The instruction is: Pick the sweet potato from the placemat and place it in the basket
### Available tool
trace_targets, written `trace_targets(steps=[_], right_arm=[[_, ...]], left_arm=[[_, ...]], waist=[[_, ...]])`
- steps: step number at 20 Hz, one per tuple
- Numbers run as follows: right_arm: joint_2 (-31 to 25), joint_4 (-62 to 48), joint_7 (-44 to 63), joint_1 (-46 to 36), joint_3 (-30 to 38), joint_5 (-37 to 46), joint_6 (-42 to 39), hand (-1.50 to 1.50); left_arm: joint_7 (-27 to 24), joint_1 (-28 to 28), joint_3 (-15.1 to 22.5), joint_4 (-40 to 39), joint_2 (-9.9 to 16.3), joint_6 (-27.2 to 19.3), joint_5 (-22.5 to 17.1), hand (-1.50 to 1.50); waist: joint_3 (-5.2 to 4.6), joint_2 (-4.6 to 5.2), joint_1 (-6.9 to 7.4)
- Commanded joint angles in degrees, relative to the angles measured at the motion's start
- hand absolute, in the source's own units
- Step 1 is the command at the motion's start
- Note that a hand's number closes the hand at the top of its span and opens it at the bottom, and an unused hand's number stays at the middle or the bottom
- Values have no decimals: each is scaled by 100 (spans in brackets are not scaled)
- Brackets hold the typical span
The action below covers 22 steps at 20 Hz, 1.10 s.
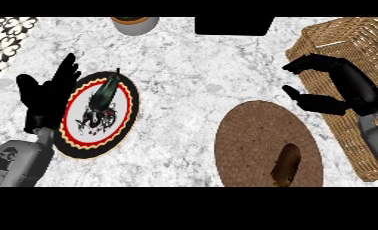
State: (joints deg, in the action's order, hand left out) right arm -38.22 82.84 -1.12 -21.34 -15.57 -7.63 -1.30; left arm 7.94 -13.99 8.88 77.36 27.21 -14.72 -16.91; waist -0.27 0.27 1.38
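A brown sweet potato (287, 164) lies on the round brown woven placemat (251, 134), near the mat's lower right part. The wicker basket (328, 41) stands along the right edge of the counter. My right hand (348, 91) hovers over the basket's left wall, above and to the right of the sweet potato, with fingers and thumb spread and nothing held. My left hand (44, 94) rests open at the left, fingers up, beside a decorated plate.
A round plate (100, 114) with a red and black pattern lies at the left. A grey pot (136, 24) stands at the back edge, a black object (232, 25) beside it. A patterned cloth (11, 36) sits at the back left corner.
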Motion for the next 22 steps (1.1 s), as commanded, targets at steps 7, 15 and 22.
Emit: trace_targets(steps=[7,15,22], right_arm=[[1910,-79,2205,-456,-2245,3322,1890,-150],[2155,-661,5678,-2195,-2400,3705,-267,-150],[1731,-1044,7266,-3748,-1988,3471,-2470,-150]], left_arm=[[148,87,-138,-79,161,607,-278,0],[96,29,-107,-81,29,552,-218,0],[83,51,-196,-146,175,659,-189,0]], waist=[[15,-37,-36],[-15,-60,15],[-1,-85,-75]])
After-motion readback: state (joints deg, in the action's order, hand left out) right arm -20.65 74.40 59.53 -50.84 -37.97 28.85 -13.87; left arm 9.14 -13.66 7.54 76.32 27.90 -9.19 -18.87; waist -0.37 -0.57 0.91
